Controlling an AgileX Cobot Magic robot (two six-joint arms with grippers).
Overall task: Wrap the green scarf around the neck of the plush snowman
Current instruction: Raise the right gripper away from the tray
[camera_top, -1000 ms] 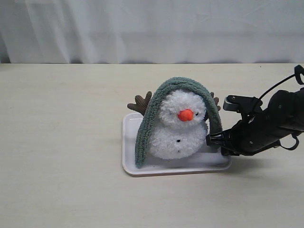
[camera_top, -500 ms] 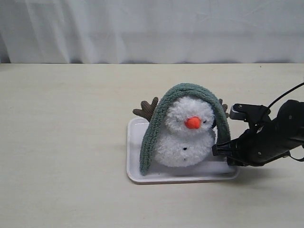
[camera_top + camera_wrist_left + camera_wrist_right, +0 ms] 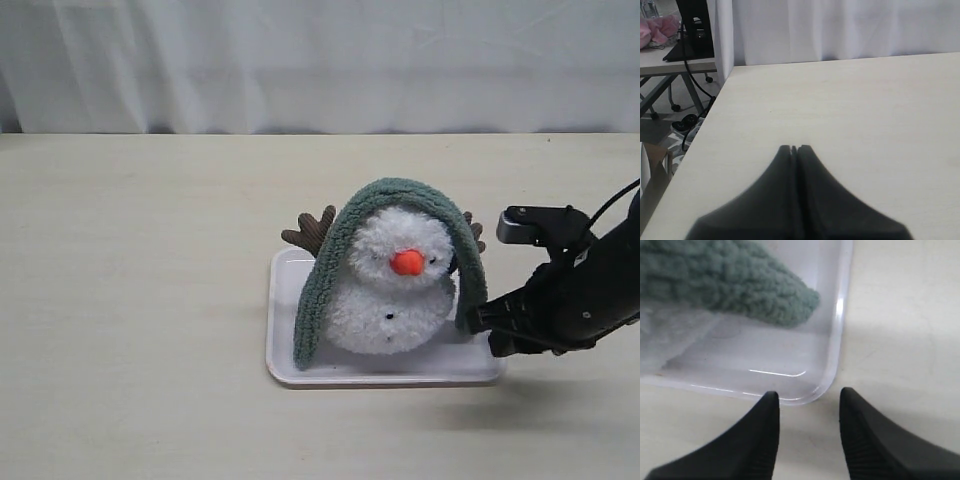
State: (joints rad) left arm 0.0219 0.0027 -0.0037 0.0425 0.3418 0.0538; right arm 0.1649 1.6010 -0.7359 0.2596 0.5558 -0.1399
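The plush snowman [image 3: 390,295] sits upright on a white tray [image 3: 380,372], its orange nose facing the camera. The green scarf [image 3: 400,192] is draped over the top of its head like an arch. One end hangs to the tray at the left [image 3: 305,345], the other at the right [image 3: 470,300]. The neck [image 3: 392,283] crease is bare in front. My right gripper [image 3: 481,322] is low at the tray's right corner, open and empty; the scarf end [image 3: 740,285] lies in the tray ahead of the right gripper [image 3: 809,396]. My left gripper [image 3: 794,148] is shut over bare table.
The tray's rounded corner [image 3: 832,370] lies just in front of my right fingertips. White curtains [image 3: 320,60] hang behind the beige table [image 3: 130,300]. The left wrist view shows the table's edge [image 3: 715,115], with furniture and cables on the floor beyond.
My right gripper has drawn back to the right and slightly up, away from the snowman's side. The tray with the snowman slid a little right early on, then stayed put.
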